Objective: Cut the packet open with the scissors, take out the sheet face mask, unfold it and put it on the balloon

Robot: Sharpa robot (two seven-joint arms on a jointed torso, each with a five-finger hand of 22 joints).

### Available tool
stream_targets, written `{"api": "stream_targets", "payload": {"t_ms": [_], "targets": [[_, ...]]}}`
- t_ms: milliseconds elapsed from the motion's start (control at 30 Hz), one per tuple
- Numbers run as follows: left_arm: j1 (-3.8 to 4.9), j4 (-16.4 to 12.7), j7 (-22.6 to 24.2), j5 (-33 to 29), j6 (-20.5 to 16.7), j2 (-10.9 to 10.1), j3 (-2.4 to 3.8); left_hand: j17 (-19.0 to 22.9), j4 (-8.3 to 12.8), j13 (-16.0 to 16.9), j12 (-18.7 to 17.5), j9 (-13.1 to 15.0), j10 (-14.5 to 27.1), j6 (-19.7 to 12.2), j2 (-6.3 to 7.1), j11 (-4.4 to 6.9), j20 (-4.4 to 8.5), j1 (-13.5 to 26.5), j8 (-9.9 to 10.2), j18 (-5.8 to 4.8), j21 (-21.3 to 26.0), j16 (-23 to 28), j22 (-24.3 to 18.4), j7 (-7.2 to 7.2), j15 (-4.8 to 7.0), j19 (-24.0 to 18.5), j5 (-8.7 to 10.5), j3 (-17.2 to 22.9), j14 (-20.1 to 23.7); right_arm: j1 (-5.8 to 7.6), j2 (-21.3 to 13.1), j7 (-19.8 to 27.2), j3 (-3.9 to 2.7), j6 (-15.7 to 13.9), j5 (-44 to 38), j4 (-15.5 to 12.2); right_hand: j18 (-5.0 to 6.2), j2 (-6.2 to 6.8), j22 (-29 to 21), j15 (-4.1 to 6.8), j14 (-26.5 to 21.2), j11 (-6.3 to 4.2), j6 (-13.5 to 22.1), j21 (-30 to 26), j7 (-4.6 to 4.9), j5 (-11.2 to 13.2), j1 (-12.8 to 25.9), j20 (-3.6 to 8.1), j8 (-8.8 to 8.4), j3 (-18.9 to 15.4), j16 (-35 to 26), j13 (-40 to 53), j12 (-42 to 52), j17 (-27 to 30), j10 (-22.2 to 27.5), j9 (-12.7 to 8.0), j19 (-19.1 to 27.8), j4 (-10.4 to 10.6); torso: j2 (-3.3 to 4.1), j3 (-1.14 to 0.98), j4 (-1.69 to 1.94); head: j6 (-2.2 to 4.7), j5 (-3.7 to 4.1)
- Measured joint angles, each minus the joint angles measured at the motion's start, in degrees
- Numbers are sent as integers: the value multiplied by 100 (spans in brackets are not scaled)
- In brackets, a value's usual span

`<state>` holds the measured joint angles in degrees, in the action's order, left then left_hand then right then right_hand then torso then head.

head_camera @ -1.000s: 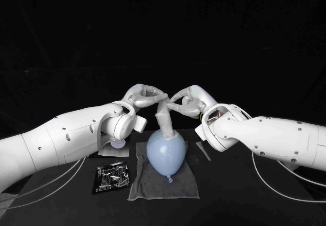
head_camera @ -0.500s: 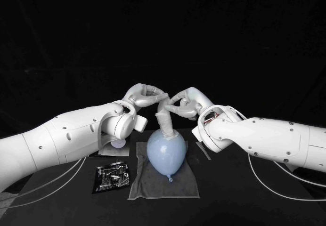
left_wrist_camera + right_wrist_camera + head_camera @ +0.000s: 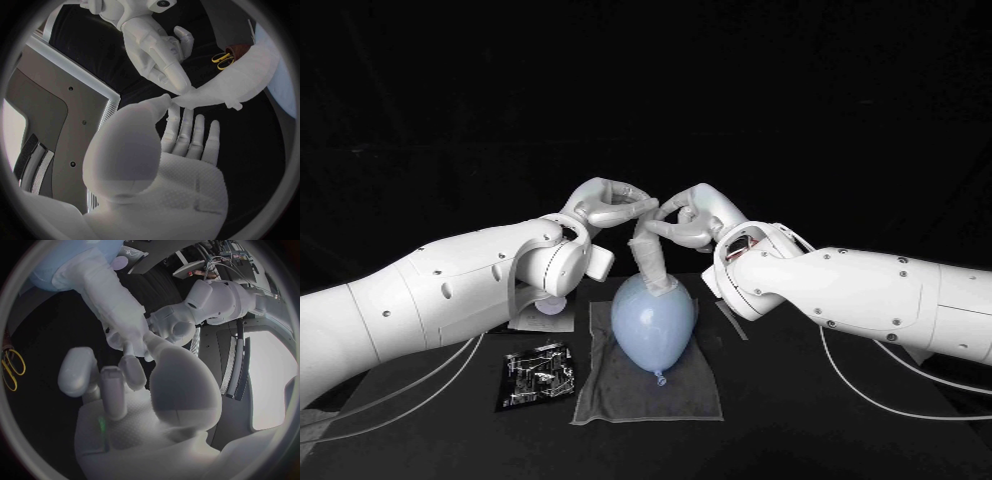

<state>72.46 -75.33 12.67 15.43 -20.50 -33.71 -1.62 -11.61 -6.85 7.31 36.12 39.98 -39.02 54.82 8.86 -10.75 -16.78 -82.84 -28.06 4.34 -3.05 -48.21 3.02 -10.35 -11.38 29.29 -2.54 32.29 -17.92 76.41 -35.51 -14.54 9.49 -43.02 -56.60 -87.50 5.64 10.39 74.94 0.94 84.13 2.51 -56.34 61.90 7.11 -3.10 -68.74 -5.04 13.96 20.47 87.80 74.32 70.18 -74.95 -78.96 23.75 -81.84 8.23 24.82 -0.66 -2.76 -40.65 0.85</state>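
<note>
Head view: the pale blue oval balloon (image 3: 653,325) lies on a grey cloth (image 3: 610,400); above it the left hand (image 3: 607,207) and right hand (image 3: 692,213) pinch the hanging white folded sheet face mask (image 3: 651,262), probably wet, limp and tearable, best held at corners.

The balloon (image 3: 653,320) is pale blue and lies lengthwise on a grey cloth (image 3: 689,400) on the bench (image 3: 776,440), with its knot pointing toward the robot. The sheet face mask (image 3: 651,262), folded into a narrow pale strip, hangs upright. Its lower end touches the far end of the balloon. Its upper end is pinched between the fingers of the left hand (image 3: 610,208) and the right hand (image 3: 689,215). The packet (image 3: 538,376), dark and glinting, lies flat beside the cloth on the robot's left. The scissors (image 3: 220,59) have yellow handles and lie on the bench.
</note>
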Motion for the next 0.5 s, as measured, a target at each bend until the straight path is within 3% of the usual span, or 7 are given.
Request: {"api": "stream_targets", "payload": {"t_ms": [233, 367, 500], "targets": [[0, -17, -3, -2, 0, 3, 0, -4, 14, 4, 0, 13, 0, -1, 15, 0, 0, 15, -20, 0, 0, -10, 0, -1, 0, 0, 2, 14, 0, 0, 103, -6, 0, -7, -20, 39, -3, -25, -4, 20, -20, -13, -49, 52, -48, 0, 20, 32, 44, -23, 30, 40, 32, 4, -13, 0, -32, 23, 1, 2, 1, -1, 5], [0, -19, -4, -3, 0, 9, 0, -4, 14, 4, 0, 16, 0, -1, 15, 0, 0, 15, -20, 1, 0, -10, 0, -1, 0, 0, 2, 14, 0, 0, 134, -11, 0, -7, -32, 60, -4, -202, -4, 21, -19, -52, -99, 99, -55, 0, -157, 37, 67, -23, 30, 67, 69, 5, -52, 0, -37, 23, 1, 2, 2, -1, 6], [0, -20, -6, -6, -2, 16, 0, -4, 14, 4, -1, 15, 0, -1, 15, 0, 0, 15, -20, 1, 0, -10, 0, -1, 0, 0, 3, 14, 0, -1, 162, -20, 0, -7, -40, 94, -8, -221, -3, 41, 0, -53, -100, 100, -57, 0, -176, 53, 67, -23, 30, 70, 69, 4, -52, 0, -52, 23, 1, 3, 1, -1, 7]]}}
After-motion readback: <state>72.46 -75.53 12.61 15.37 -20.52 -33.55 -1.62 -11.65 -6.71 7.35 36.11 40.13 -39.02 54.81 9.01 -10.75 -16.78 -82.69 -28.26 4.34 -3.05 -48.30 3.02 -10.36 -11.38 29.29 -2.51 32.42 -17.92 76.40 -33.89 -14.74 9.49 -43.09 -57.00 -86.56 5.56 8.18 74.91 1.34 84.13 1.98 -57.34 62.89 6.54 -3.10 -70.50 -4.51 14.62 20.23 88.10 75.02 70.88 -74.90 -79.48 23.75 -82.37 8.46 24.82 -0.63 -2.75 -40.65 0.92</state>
